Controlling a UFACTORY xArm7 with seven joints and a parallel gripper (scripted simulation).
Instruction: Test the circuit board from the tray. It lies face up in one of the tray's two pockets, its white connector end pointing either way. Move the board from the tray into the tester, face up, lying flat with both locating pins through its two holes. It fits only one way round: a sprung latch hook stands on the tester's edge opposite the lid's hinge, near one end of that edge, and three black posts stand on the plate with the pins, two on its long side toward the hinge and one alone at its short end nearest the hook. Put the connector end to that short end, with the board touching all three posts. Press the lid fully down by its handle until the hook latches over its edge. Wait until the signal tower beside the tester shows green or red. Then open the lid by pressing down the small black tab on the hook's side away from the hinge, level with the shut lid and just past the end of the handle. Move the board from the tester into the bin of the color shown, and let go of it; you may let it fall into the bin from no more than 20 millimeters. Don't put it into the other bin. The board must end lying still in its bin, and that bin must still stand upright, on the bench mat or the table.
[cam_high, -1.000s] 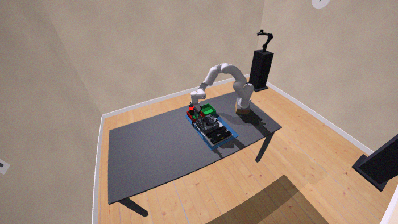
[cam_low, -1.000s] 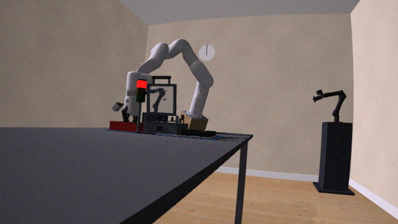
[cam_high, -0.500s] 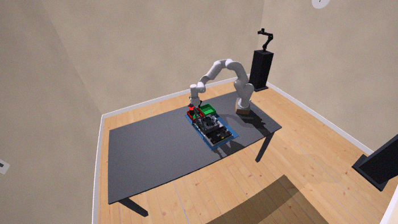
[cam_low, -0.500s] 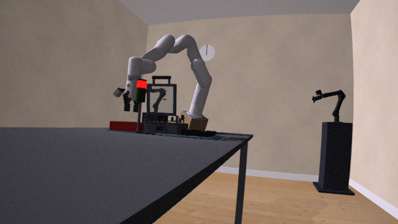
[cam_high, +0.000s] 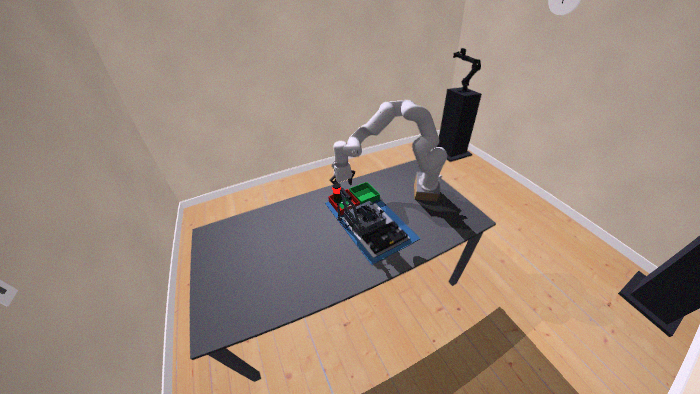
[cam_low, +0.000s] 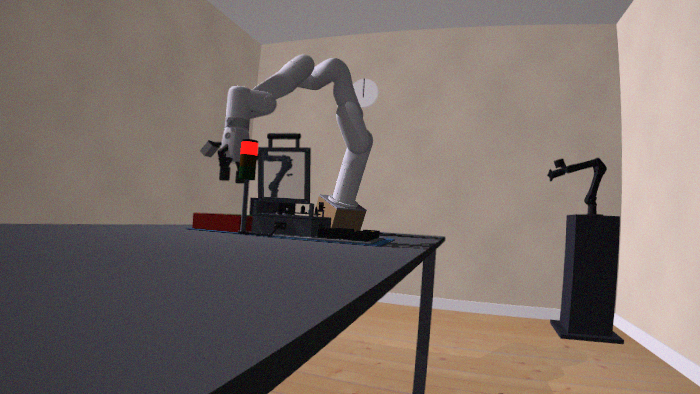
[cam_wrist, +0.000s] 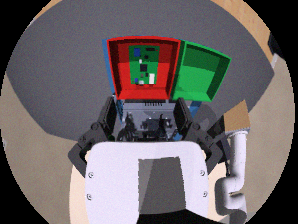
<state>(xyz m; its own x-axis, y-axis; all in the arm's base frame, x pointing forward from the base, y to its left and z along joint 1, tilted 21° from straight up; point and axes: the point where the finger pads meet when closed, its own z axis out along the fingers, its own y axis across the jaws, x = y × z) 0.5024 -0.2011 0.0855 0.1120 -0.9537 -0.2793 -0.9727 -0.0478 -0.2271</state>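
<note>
Below the jaws, the circuit board (cam_wrist: 145, 70) was seen in the red bin (cam_wrist: 117, 70) only by the wrist view; the jaws were spread wide, nothing grasped.

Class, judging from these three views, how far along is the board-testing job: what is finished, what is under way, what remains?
Done: the signal tower glows red, the tester's clear hinged lid stands open, and the green circuit board lies inside the red plastic bin, not the green plastic bin.

In hand: nothing; the open gripper hangs empty above the bins.

Left: apparently only confirming that the board lies still.
</note>
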